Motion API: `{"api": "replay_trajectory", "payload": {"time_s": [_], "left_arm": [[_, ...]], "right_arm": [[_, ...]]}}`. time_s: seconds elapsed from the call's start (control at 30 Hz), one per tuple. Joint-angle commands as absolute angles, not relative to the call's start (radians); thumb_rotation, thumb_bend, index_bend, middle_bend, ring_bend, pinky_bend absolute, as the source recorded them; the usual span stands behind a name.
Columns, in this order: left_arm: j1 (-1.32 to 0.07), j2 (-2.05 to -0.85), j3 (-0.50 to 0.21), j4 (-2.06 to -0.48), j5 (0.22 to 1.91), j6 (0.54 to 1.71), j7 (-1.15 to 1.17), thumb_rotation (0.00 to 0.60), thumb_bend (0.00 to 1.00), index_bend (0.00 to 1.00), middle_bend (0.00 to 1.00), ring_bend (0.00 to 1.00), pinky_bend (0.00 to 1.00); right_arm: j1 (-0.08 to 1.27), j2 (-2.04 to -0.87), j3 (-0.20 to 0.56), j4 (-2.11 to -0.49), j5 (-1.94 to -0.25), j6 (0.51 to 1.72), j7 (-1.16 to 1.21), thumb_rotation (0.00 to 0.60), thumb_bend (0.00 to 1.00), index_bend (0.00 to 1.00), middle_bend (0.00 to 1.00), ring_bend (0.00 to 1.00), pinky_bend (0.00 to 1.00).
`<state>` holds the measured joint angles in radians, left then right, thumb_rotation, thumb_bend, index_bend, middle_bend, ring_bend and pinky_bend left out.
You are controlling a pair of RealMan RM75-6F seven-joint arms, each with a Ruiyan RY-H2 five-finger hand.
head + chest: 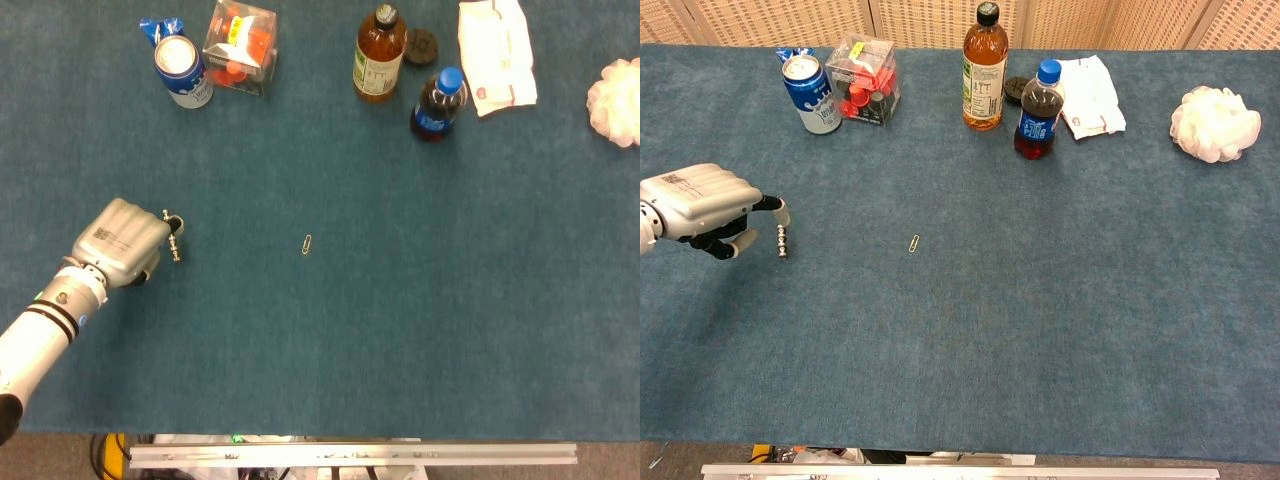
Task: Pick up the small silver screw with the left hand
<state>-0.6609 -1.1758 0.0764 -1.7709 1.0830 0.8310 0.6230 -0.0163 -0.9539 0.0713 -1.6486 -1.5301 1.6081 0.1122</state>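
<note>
Fingertip at the silver screw (176,245), left hand (125,243) near paperclip (307,244)

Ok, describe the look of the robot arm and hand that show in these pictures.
Only the left arm shows. The left hand has a silver-grey metallic shell, ribbed across the back, with a small dark printed label. Its fingers are dark with pale tips. At the wrist sit black bands and small green and blue lights, then a white arm segment.
</note>
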Motion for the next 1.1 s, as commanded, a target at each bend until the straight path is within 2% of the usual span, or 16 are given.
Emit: {"api": "replay_trajectory", "payload": {"time_s": [0.03,0.53,1.1], "left_arm": [[-0.664,-1.183,0.076,-1.758,1.074,0.835,0.620,0.600,0.58,0.25,0.91,0.86,0.91],[-0.703,-1.280,0.071,-1.670,1.001,0.834,0.662,0.600,0.58,0.23,0.91,0.86,0.91],[-0.729,-1.283,0.106,-1.655,0.897,0.848,0.718,0.600,0.58,0.24,0.91,0.86,0.91]], "right_arm": [[-0.016,-0.956,0.072,-1.645,-1.530,1.606,0.115,0.600,0.30,0.14,0.34,0.33,0.40],[-0.030,-0.958,0.071,-1.632,-1.523,1.618,0.128,0.600,0.30,0.14,0.34,0.34,0.41],[-0.037,-0.962,0.071,-1.626,-1.527,1.625,0.133,0.600,0.30,0.14,0.34,0.34,0.41]]}}
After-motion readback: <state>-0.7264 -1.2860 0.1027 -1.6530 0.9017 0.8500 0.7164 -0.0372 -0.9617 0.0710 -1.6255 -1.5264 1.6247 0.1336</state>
